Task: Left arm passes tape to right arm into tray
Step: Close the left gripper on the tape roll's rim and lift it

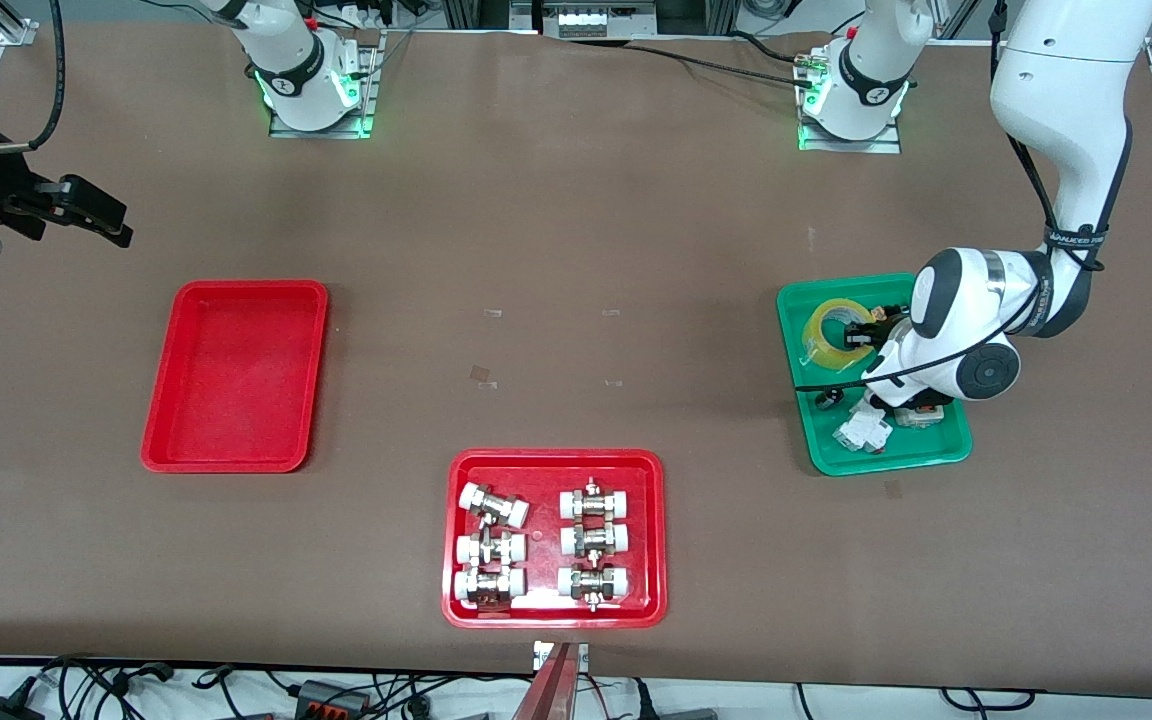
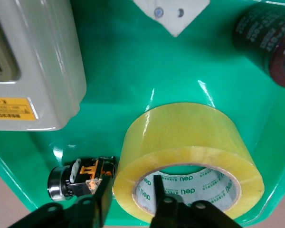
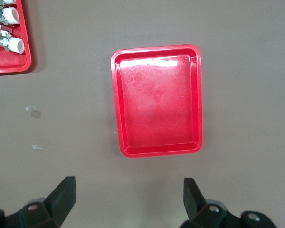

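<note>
The yellow tape [image 1: 829, 338] lies flat in the green tray [image 1: 921, 455] at the left arm's end of the table. My left gripper [image 1: 871, 335] is down in that tray at the tape. In the left wrist view the tape [image 2: 180, 137] fills the middle, and my left gripper [image 2: 131, 183] is open with one finger inside the core and the other outside the roll's wall. The plain red tray [image 1: 236, 375] lies at the right arm's end. My right gripper [image 1: 106, 222] hangs open and empty in the air beside it; its wrist view shows the red tray [image 3: 156, 99] past the gripper [image 3: 128, 187].
A red tray with white-capped metal fittings [image 1: 556, 465] lies near the front edge, mid-table; its corner shows in the right wrist view [image 3: 9, 61]. In the green tray lie a grey box [image 2: 33, 61], a black roll [image 2: 266, 38], a small black-and-orange part [image 2: 80, 175] and white parts [image 1: 861, 430].
</note>
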Tool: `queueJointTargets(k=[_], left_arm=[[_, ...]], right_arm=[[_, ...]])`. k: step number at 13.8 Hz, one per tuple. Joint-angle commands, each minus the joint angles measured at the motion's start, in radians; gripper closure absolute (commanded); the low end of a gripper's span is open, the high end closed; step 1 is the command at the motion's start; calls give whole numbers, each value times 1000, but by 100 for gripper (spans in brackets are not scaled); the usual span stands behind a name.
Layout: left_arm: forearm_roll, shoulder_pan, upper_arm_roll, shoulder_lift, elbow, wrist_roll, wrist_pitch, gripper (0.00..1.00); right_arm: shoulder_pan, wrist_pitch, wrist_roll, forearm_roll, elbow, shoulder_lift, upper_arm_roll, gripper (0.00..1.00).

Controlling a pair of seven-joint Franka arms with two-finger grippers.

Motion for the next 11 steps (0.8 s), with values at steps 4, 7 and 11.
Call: queueJointTargets(k=[4, 7, 11], left_arm=[[-4, -4, -1, -57, -12, 5, -28, 99], [5, -7, -4, -126, 55, 7, -157, 100], [-5, -2, -27, -250, 164, 8, -349, 100]], right_arm=[[-7, -14, -14, -5, 25, 6, 2, 0], [-5, -9, -12, -5, 21, 4, 2, 0], [6, -14, -12, -7, 20, 4, 8, 0]])
